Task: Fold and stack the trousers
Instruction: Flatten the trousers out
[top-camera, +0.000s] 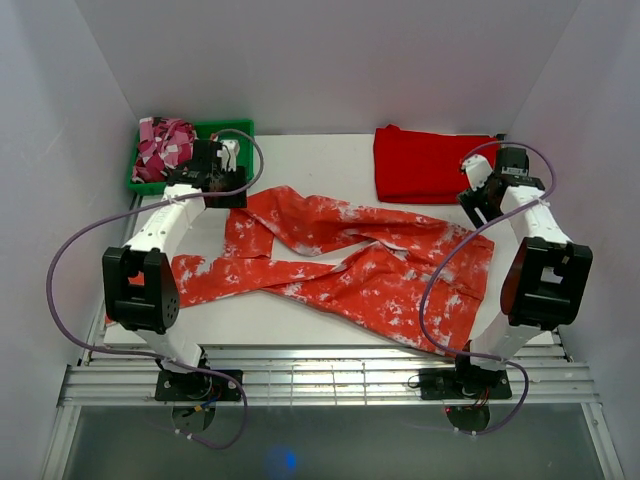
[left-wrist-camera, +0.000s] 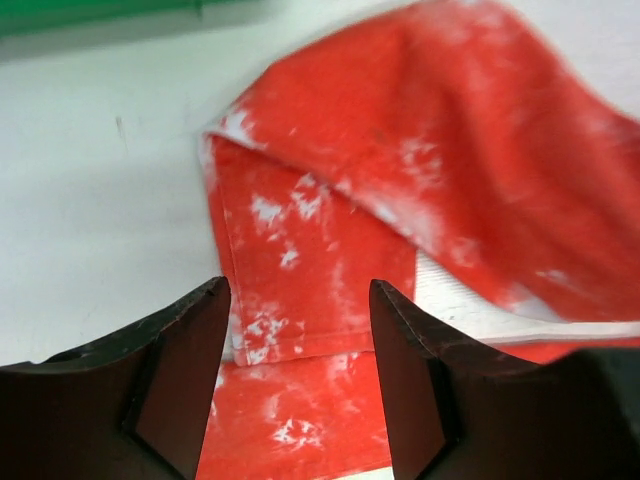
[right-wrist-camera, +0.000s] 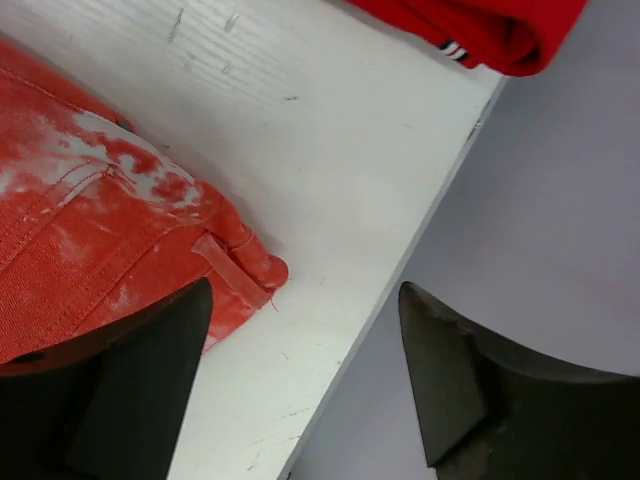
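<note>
The trousers (top-camera: 370, 270), orange-red with white speckles, lie loosely spread across the white table (top-camera: 310, 155), legs to the left and waist to the right. My left gripper (top-camera: 226, 192) hovers over the far left leg end. In the left wrist view its gripper (left-wrist-camera: 297, 300) is open above a folded-over hem of the trousers (left-wrist-camera: 300, 260), nothing between the fingers. My right gripper (top-camera: 476, 205) is by the waist at the table's right edge. In the right wrist view it (right-wrist-camera: 305, 300) is open over bare table, the waistband corner of the trousers (right-wrist-camera: 100, 230) just left of it.
A plain red folded cloth (top-camera: 430, 165) lies at the back right, also seen in the right wrist view as red cloth (right-wrist-camera: 480, 25). A green bin (top-camera: 238, 128) holding pink and white cloth (top-camera: 163, 145) stands at the back left. The table's right edge (right-wrist-camera: 400, 250) runs under my right gripper.
</note>
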